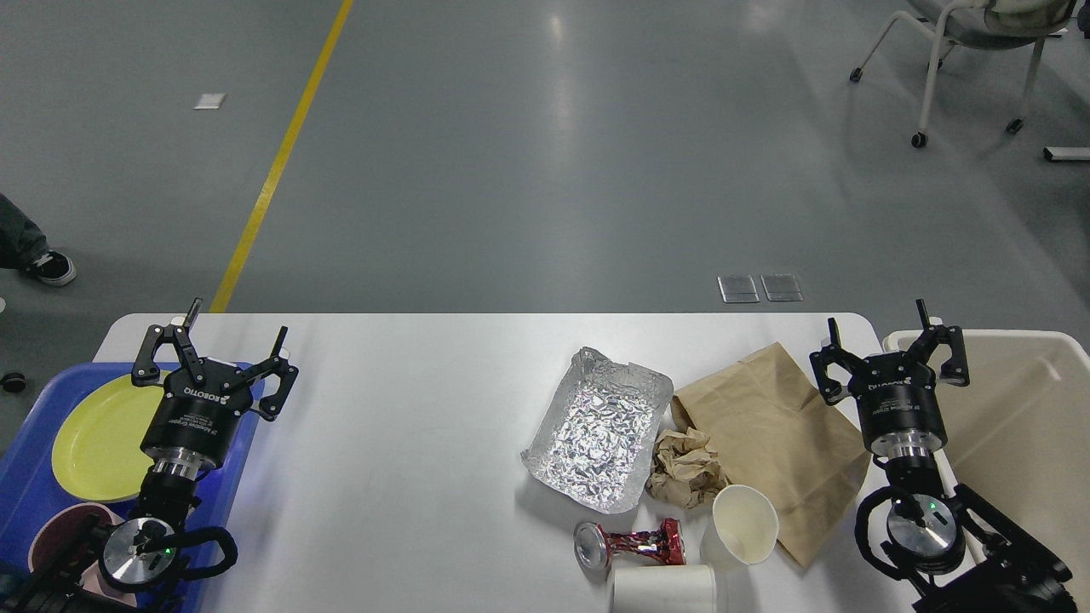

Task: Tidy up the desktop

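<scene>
Right gripper (890, 345): fingers spread, empty, hovering at the desktop's right edge beside the bin (1022, 400).
Left gripper (213, 345): spread too, empty, over the tray (34, 477) with its plate (98, 438).
Desktop (409, 426): white, wide — rubbish clustered right of centre.
Nearest pick: bag (766, 434), probably.
Tip: pinch its near edge — thin paper lies flat.
Watch: cup (745, 524) resting beside the bag, wad (685, 466) touching it.

Black arms, silver joints, white lettering
</scene>
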Available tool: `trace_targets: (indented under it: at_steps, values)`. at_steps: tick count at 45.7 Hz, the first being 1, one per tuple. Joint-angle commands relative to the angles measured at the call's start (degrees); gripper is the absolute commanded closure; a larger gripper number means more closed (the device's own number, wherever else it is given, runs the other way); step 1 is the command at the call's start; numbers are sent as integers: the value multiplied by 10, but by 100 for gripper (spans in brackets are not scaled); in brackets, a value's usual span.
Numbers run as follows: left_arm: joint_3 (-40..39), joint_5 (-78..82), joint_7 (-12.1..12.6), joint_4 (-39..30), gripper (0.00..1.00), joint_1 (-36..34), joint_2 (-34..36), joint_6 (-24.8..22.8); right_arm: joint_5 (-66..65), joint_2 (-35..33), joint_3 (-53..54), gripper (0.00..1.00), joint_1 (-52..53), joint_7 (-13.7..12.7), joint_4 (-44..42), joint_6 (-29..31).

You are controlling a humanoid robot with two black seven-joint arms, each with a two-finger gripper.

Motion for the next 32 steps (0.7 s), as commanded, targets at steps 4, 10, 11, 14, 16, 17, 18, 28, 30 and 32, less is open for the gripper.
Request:
trace_targets:
  at_steps: [4,10,11,14,16,17,18,28,30,32]
  values:
    - [1,0,0,0,4,0,0,0,0,-1,2,0,-1,1,0,-4]
    - [1,0,0,0,4,0,-1,0,-1,1,2,0,0,0,-6,-10]
    - [1,0,0,0,4,-1,0,0,0,3,2,0,1,0,-9,-11]
    - [1,0,0,0,4,0,-1,0,0,4,1,0,1,0,-13,-8]
    - [1,0,0,0,4,-1,0,0,0,3,-2,0,1,-1,-13,-5]
    - [1,0,0,0,4,-1,0,0,0,1,-3,0,3,0,-13,-4]
    - [1,0,0,0,4,0,0,0,0,1,-4,0,4,0,-14,-3]
    - [1,0,0,0,4,0,0,0,-1,0,-5,0,2,2,-11,2]
    - [1,0,0,0,4,-1,0,0,-1,0,-4,0,6,2,-11,2]
    - [1,0,0,0,4,-1,0,0,-1,-3,-5,0,4,2,-4,2]
